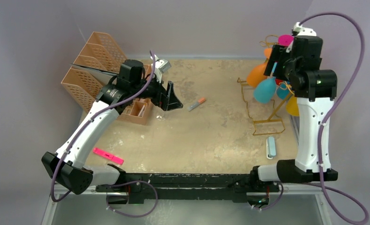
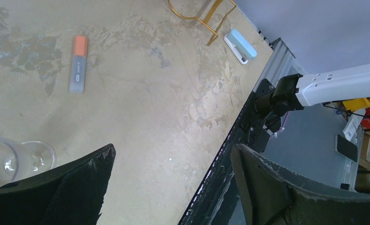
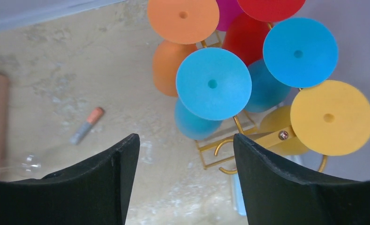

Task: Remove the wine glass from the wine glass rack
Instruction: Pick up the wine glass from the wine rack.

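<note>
The gold wire wine glass rack (image 1: 263, 118) stands at the table's right side. Several coloured wine glasses hang upside down on it: orange (image 3: 183, 18), blue (image 3: 213, 84), a second blue (image 3: 299, 52), yellow (image 3: 332, 117) and red. My right gripper (image 3: 186, 140) hovers above them, open, with nothing between its fingers; the nearest blue glass's foot lies just beyond the fingertips. My left gripper (image 2: 173, 154) is open and empty over the table's left middle. A clear wine glass (image 2: 21, 161) sits on the table right beside its left finger.
A peach lattice file organiser (image 1: 91, 70) and a small brown box (image 1: 138, 110) stand at the left. A grey marker with an orange cap (image 1: 197, 103) lies mid-table, a pink marker (image 1: 108, 155) near the front left, and a pale blue stapler (image 1: 270, 146) by the rack's base.
</note>
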